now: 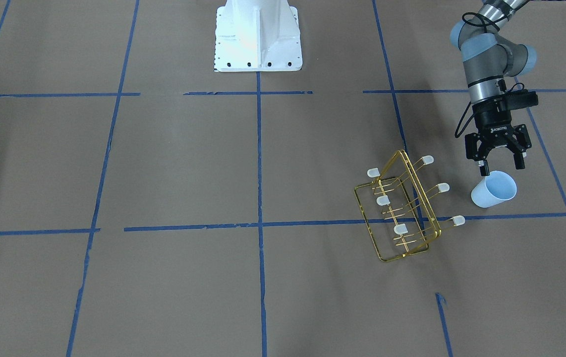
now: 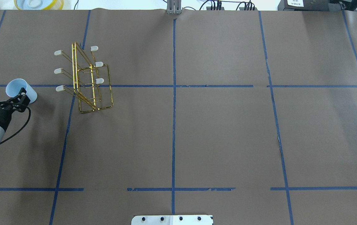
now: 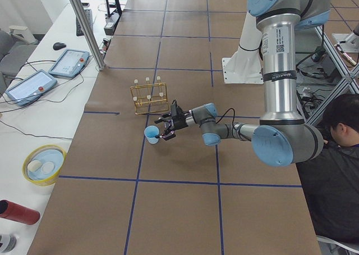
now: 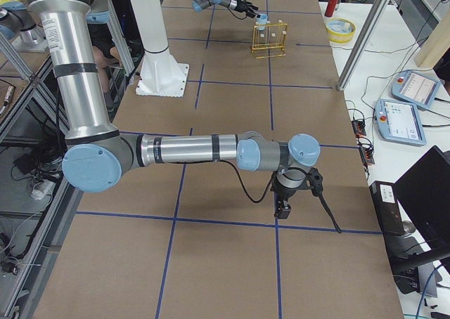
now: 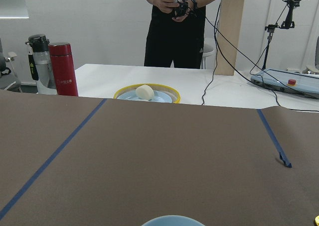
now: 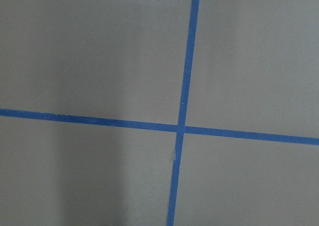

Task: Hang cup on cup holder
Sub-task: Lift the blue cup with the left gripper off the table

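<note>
Exterior front-facing view: left claw (image 1: 501, 166) is spread wide and lying level, with the cup (image 1: 494, 190) right at its fingertips. One finger looks to sit on the rim, but I can't tell whether it actually touches. The cup seems to stand rim-up on the counter (image 1: 164, 163), just beside the cup holder (image 1: 408, 206) on its capped-prong side and apart from it.

Risks:
- Closing off-centre would let one finger hit first and tip or shove the cup.
- The smooth tapered wall could squirt out of a light pinch, and a hard pinch may buckle thin plastic.
- The holder is light wire, so bumping a prong (image 1: 442, 188) while threading the cup on could slide or topple it.
- The neighbouring prongs sit close together, so a tilted cup may snag.

The cup is small, pale blue-white and handleless, with a wide mouth and a narrower base.

Right claw (image 4: 283, 206) is well apart over bare counter, and it is spread wide.
</note>
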Robot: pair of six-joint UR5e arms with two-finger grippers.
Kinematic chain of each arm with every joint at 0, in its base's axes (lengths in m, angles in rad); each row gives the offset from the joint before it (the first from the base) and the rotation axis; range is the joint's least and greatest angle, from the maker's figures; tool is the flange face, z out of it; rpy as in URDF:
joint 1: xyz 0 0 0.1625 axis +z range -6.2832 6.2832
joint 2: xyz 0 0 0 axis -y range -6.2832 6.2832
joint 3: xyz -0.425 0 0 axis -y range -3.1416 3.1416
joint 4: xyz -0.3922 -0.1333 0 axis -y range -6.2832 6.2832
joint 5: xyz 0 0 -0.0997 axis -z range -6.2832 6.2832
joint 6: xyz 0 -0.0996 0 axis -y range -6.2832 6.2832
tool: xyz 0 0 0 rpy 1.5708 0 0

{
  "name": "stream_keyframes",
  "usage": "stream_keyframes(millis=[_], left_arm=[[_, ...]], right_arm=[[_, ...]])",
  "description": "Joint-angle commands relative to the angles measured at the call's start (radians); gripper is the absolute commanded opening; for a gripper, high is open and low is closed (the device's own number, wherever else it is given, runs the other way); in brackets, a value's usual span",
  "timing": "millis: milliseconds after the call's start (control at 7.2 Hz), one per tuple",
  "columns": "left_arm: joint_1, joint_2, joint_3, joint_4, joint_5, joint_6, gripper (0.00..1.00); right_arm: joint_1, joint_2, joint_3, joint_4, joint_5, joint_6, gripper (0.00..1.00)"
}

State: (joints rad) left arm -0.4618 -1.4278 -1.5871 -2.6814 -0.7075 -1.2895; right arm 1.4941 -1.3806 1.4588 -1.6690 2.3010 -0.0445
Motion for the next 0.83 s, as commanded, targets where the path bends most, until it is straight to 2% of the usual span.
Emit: stream_keyframes(millis=[0,694], left_arm=[[0.02,-0.023,0.042,-0.003,0.031,-0.02,1.0],[0.02,-0.118,0.168,-0.046,0.031,-0.034,1.0]], right_arm=[[0.0,0.0,0.0,0.0,0.0,0.002,1.0],[0.0,0.0,0.0,0.0,0.0,0.0,1.0]])
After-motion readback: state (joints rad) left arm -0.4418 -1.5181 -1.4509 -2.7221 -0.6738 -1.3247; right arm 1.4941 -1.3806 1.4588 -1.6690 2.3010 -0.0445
